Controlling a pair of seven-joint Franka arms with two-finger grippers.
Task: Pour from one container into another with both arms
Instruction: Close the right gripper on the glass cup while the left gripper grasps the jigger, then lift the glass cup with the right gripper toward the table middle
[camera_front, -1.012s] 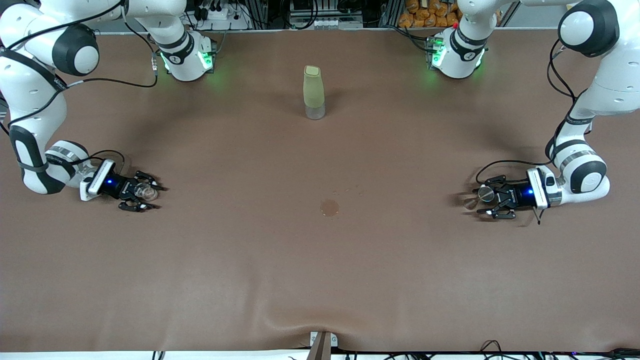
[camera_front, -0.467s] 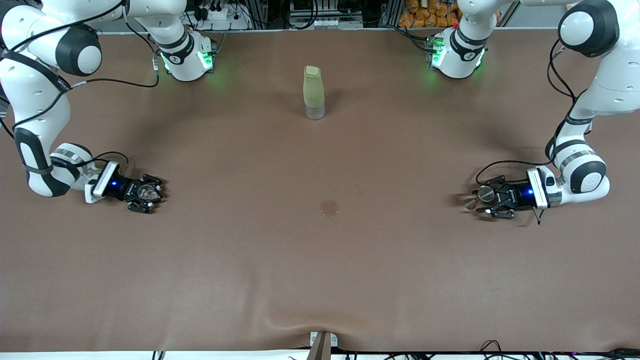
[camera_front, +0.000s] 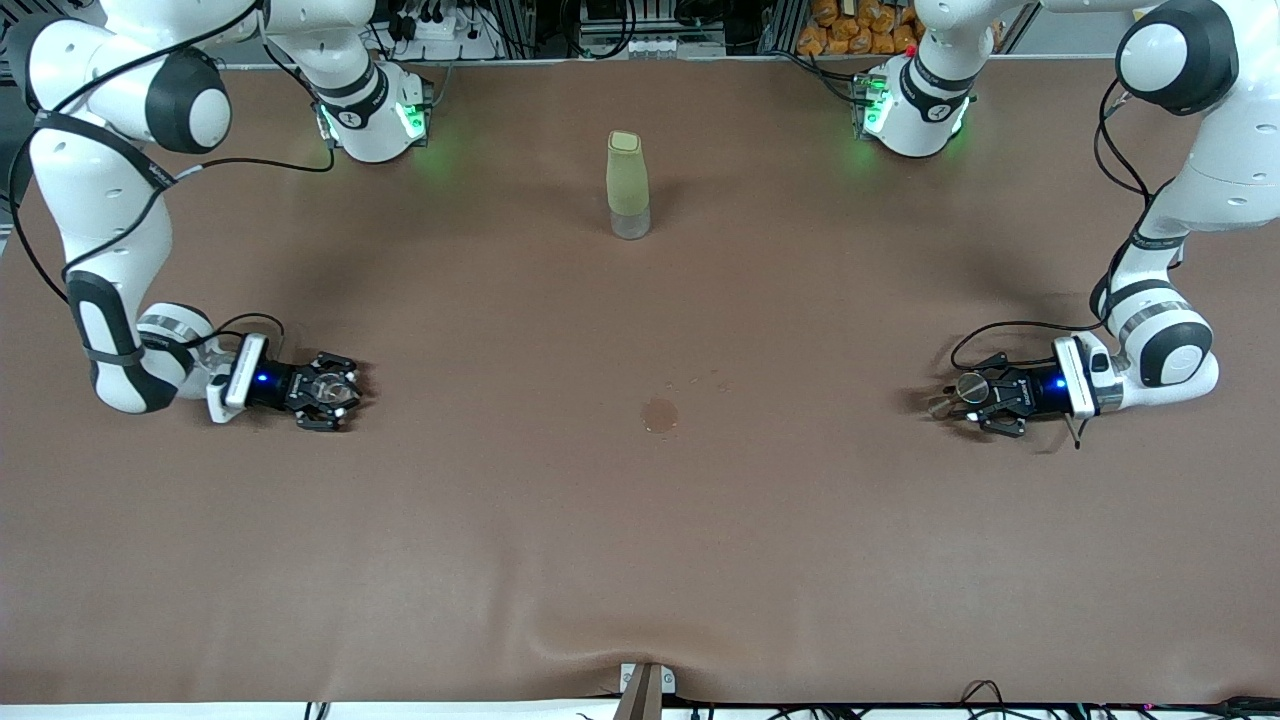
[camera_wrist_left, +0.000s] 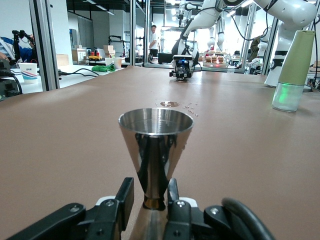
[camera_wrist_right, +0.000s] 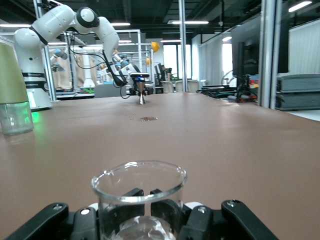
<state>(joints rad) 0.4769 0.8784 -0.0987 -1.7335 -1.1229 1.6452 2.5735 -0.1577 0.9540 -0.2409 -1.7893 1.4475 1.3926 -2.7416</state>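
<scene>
A small, fragile, slippery glass cup (camera_front: 330, 385) is clenched low in the right gripper (camera_front: 335, 390) near the right arm's end of the table (camera_front: 640, 560), while a light, stiff metal jigger (camera_front: 970, 388) is being closed on at its narrow waist by the left gripper (camera_front: 965, 402) near the left arm's end.

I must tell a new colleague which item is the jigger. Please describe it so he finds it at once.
On the brown table, look toward the left arm's end, where the left gripper is closing on the jigger. It is silvery metal with a narrow waist, unlike the green bottle.
</scene>
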